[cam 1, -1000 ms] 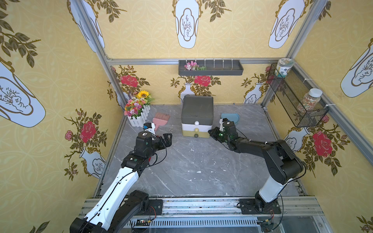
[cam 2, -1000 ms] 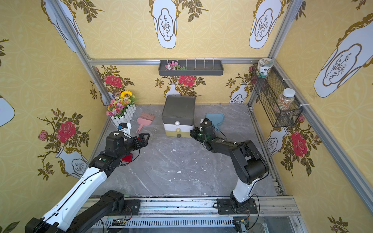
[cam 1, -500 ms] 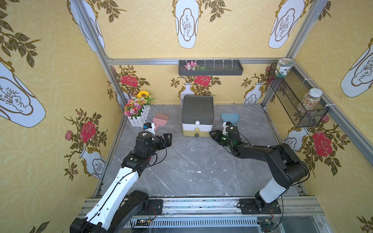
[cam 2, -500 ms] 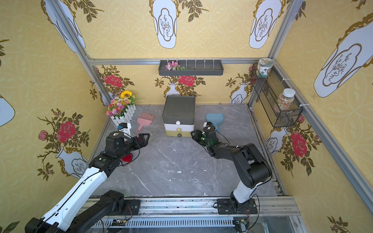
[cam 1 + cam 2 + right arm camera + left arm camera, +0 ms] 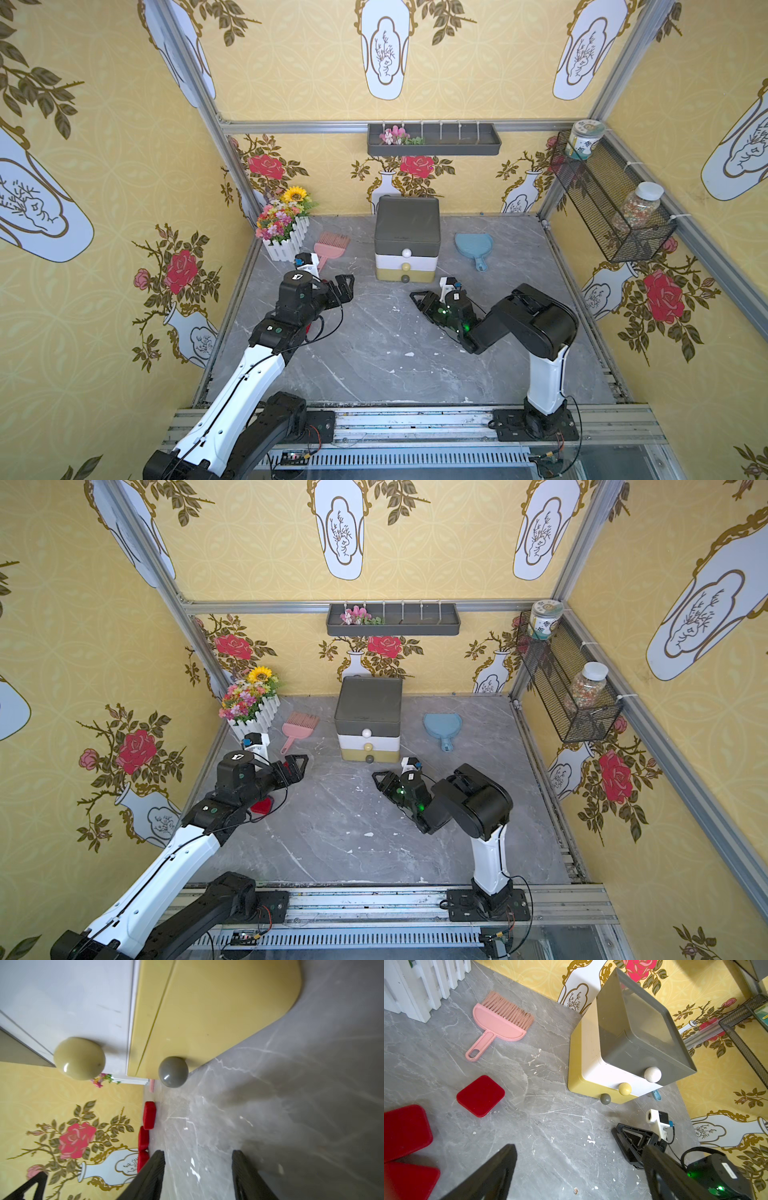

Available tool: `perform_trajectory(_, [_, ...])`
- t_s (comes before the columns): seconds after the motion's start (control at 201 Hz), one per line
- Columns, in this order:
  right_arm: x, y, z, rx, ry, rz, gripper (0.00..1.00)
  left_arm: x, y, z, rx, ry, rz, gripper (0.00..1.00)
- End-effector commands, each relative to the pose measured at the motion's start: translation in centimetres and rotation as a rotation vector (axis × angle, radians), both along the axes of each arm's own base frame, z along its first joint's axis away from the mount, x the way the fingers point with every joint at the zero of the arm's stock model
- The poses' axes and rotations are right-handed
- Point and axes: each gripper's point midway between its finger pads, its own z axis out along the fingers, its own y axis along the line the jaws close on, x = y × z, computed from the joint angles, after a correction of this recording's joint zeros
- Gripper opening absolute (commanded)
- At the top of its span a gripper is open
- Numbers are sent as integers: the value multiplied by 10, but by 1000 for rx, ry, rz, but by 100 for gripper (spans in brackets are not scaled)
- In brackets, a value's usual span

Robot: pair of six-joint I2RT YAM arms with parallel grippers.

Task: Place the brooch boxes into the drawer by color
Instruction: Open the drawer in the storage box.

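Observation:
The drawer (image 5: 407, 245) (image 5: 369, 725) stands at the back middle of the table with all three tiers pushed in. Its grey knob (image 5: 173, 1071) and yellowish knob (image 5: 79, 1058) show in the right wrist view. Three red brooch boxes (image 5: 480, 1095) (image 5: 404, 1132) (image 5: 409, 1180) lie on the table at the left, mostly under my left arm in both top views; the edge of one (image 5: 262, 805) peeks out. My left gripper (image 5: 345, 284) (image 5: 579, 1151) hovers open above the table beside them, holding nothing. My right gripper (image 5: 419, 300) (image 5: 198, 1153) is open and empty, a short way in front of the drawer.
A pink brush (image 5: 330, 245) lies left of the drawer and a blue dustpan (image 5: 469, 247) right of it. A white planter of flowers (image 5: 284, 226) fills the back left corner. A grey wall tray (image 5: 432, 139) and a wire basket (image 5: 611, 208) with jars hang above.
My right gripper has drawn back from the drawer's lower front towards the near side and has opened from shut. The left arm has not moved.

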Motion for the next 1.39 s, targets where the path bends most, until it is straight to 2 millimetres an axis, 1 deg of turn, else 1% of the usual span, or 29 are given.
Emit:
perform_trajectory(0.0, [13, 3, 19, 126, -78, -71, 56, -2, 0, -1, 3, 3, -5, 100])
perform_trajectory(0.07, [14, 5, 16, 135, -71, -84, 56, -2, 1, 0, 3, 1, -3, 100])
perform_trajectory(0.224, [13, 0, 12, 105, -62, -112, 56, -1, -1, -1, 2, 1, -7, 100])
perform_trajectory(0.349, [17, 0, 10, 90, -48, -127, 56, -1, -1, -2, 1, 3, -9, 100])
perform_trajectory(0.428, [19, 2, 10, 78, -41, -133, 56, -1, -1, -1, 2, 1, -8, 100])
perform_trajectory(0.553, [26, 9, 17, 64, -55, -133, 56, -1, 0, 0, 1, -3, -4, 100])
perform_trajectory(0.672, [32, 15, 19, 70, -62, -134, 57, -1, -1, -1, 1, -1, -7, 100])
perform_trajectory(0.971, [42, 19, 14, 94, -59, -162, 56, -1, -1, 0, -2, -4, -7, 100])
perform_trajectory(1.245, [49, 24, 16, 103, -69, -165, 56, 0, -1, 1, -3, -6, -9, 100])
perform_trajectory(1.384, [53, 25, 15, 101, -72, -170, 54, 0, -2, 0, -3, -4, -12, 100])
